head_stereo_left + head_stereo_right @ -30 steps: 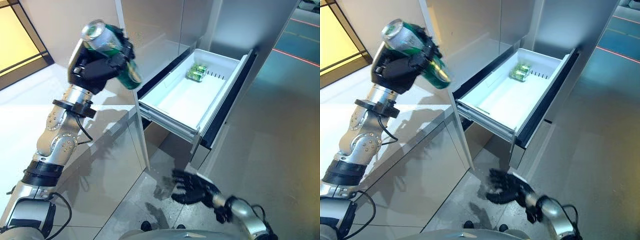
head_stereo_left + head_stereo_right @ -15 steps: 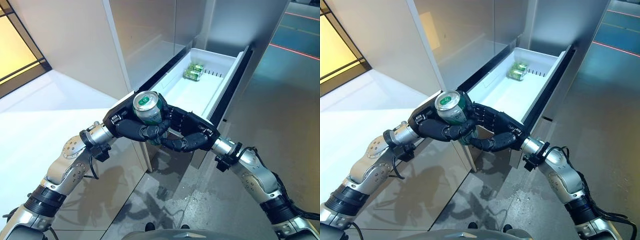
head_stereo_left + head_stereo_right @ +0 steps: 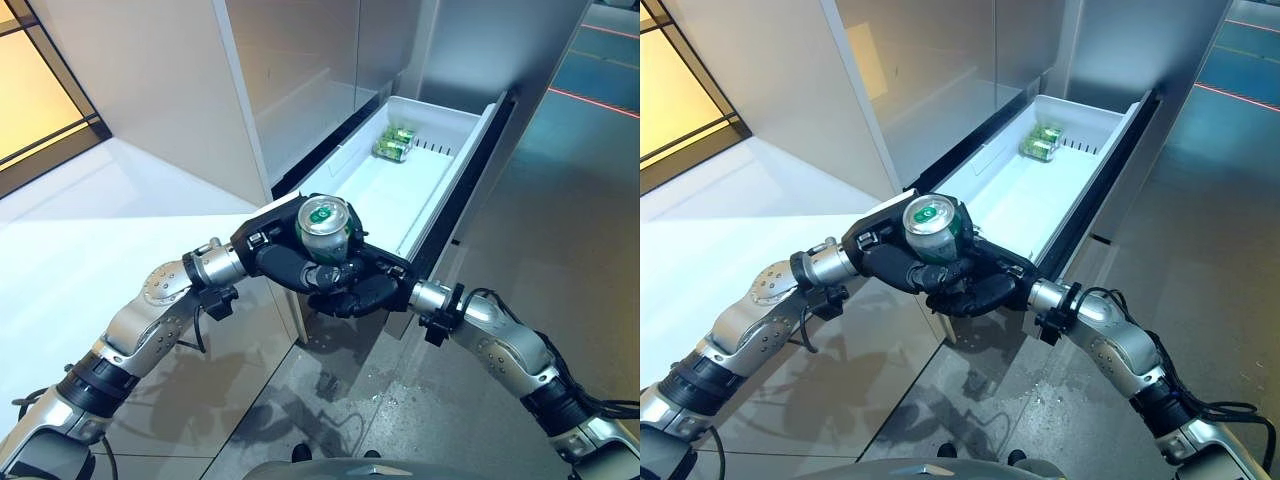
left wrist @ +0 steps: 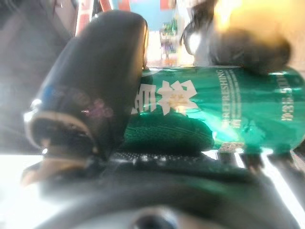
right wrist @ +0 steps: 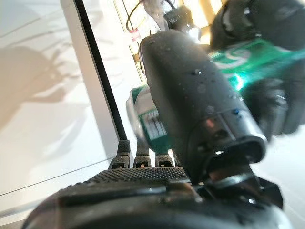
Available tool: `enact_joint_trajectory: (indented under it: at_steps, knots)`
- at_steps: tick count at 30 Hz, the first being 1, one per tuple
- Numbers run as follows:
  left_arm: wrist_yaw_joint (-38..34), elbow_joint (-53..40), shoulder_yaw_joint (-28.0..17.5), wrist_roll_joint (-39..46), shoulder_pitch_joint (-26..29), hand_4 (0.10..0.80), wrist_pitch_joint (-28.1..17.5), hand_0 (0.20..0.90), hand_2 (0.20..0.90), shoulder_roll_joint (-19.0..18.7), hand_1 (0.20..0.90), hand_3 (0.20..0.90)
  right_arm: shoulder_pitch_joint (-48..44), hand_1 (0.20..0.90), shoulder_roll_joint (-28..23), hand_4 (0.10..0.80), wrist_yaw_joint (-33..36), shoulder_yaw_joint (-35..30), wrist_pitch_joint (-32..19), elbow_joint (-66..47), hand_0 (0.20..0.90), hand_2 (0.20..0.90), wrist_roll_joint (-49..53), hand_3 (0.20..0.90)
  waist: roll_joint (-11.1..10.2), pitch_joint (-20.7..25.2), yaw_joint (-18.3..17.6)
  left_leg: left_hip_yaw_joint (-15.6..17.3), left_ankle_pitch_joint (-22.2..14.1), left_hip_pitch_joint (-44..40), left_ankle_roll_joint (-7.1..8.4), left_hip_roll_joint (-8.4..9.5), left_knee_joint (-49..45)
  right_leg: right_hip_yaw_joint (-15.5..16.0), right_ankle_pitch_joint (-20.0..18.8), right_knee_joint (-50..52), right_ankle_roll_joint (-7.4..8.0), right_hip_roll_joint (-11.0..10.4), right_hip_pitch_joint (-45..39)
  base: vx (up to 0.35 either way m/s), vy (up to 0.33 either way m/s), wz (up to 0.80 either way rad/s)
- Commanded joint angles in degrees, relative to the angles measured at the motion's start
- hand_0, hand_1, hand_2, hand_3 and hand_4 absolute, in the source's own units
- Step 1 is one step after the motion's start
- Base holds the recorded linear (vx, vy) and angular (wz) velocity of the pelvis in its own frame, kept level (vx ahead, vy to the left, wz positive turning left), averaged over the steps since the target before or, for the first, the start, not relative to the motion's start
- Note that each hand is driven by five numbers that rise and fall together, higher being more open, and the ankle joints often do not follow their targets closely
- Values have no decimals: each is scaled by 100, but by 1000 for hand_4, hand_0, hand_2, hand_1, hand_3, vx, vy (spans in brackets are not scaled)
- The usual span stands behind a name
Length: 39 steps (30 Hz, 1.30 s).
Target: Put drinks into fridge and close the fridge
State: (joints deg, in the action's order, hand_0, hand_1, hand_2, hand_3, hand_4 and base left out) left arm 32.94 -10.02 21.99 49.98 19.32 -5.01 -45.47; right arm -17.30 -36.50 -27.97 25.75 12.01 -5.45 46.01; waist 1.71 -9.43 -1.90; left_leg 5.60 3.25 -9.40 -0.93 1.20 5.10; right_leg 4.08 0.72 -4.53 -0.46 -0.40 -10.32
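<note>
A green can (image 3: 325,222) stands upright between my two hands, just in front of the near corner of the open white fridge drawer (image 3: 372,205). My left hand (image 3: 272,258) comes in from the left with its fingers curled round the can; it also shows in the left wrist view with the can (image 4: 228,109) against the thumb (image 4: 95,90). My right hand (image 3: 368,290) comes in from the right and is open under the can's lower part; the right wrist view shows the can (image 5: 147,125) behind its thumb (image 5: 190,95). Green cans (image 3: 393,146) lie at the drawer's far end.
A white counter (image 3: 90,230) lies to the left, level with my left arm. The grey fridge front (image 3: 300,60) rises behind the drawer. The drawer's dark front panel (image 3: 470,160) juts out over the grey floor (image 3: 560,230) on the right.
My left hand brought the can down from high on the left to the drawer's corner. My right hand rose from near the floor and came under the can.
</note>
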Motion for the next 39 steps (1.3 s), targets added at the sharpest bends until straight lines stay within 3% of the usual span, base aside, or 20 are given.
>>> enact_joint_trajectory:
  at_steps: [1,9,18,19,21,29,30,31,32,39]
  knots:
    - [-77,-115,-264,601,1113,100,-877,300,300,359,300,200,-684,900,174,800,-102,-162,-414,-555,900,900,237,900,-121,467,-8,-173,-653,1,-258,320,-111,103,187,382,287,-1,360,0,0,0]
    - [-106,68,-142,663,1245,100,-793,300,300,417,300,200,-978,900,128,800,-278,-33,-253,-600,900,900,663,900,-144,480,-5,-183,-662,-3,-264,337,-127,82,159,338,295,4,337,0,0,0]
    - [-103,103,27,1000,1179,100,-732,300,300,838,300,200,-1027,900,690,800,-283,246,-32,-633,900,900,1437,900,-141,503,28,-217,-660,-10,-276,342,-127,82,163,339,301,13,329,0,0,0]
    - [-105,96,51,1045,1178,100,-722,300,300,863,300,200,-1015,500,728,333,-245,289,-3,-645,500,500,1489,433,-141,503,32,-223,-658,-7,-276,344,-131,83,162,338,301,12,327,0,0,0]
    - [-94,72,91,1037,1151,100,-738,300,300,937,300,200,-994,300,821,100,-227,349,71,-633,300,300,1545,200,-136,502,33,-224,-654,-17,-279,344,-126,79,167,338,295,14,316,0,0,0]
    - [-201,-14,236,547,1133,100,-1040,300,300,1143,300,200,-933,300,1013,100,67,449,30,-615,300,300,1521,200,-142,494,36,-243,-647,-20,-291,347,-132,95,179,356,283,15,308,0,0,0]
    - [-230,-19,236,434,1141,388,-1051,547,547,1123,547,488,-928,300,1015,100,113,443,2,-630,300,300,1492,200,-142,493,37,-242,-644,-22,-291,345,-127,97,177,357,283,17,308,0,0,0]
    - [-267,-22,239,318,1135,572,-1074,705,705,1118,705,672,-933,300,1001,100,122,429,-14,-628,300,300,1480,200,-144,492,37,-249,-642,-23,-294,348,-125,94,177,354,282,19,304,0,0,0]
    - [-395,-54,242,280,1136,800,-1105,900,900,1076,900,900,-924,300,984,100,75,384,-7,-621,300,300,1409,200,-145,489,37,-254,-643,-23,-297,349,-123,96,177,353,283,20,303,0,0,0]
    - [-541,-91,-28,159,1053,800,-1215,900,900,840,900,900,-1062,300,628,100,476,26,-191,-794,300,300,1251,200,-170,483,47,-318,-641,-36,-305,359,-111,87,196,376,270,38,292,0,0,0]
